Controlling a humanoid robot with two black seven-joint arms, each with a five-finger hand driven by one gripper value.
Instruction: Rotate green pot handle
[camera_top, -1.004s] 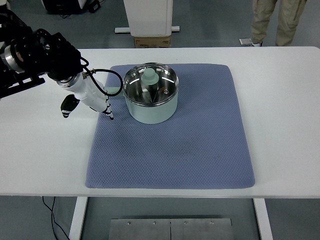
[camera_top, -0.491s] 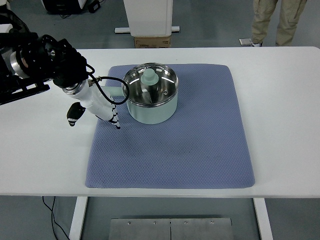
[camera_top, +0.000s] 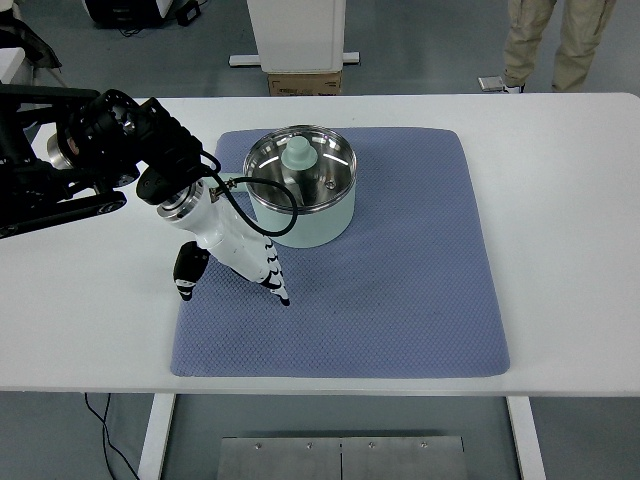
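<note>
The left hand (camera_top: 232, 255), white with dark fingertips, hangs over the near-left part of a blue-grey mat (camera_top: 400, 270), its fingers loosely spread and pointing down, holding nothing. Just behind it stands the green pot (camera_top: 300, 200), pale green outside and shiny steel inside, with a green-knobbed glass lid on it; the pot's handle is hidden behind the arm. The mat covers the middle of the white table (camera_top: 570, 220). Beyond the table lie grey floor, a cardboard box (camera_top: 304, 84) under a white stand, and a person's legs (camera_top: 556, 42) at the top right.
</note>
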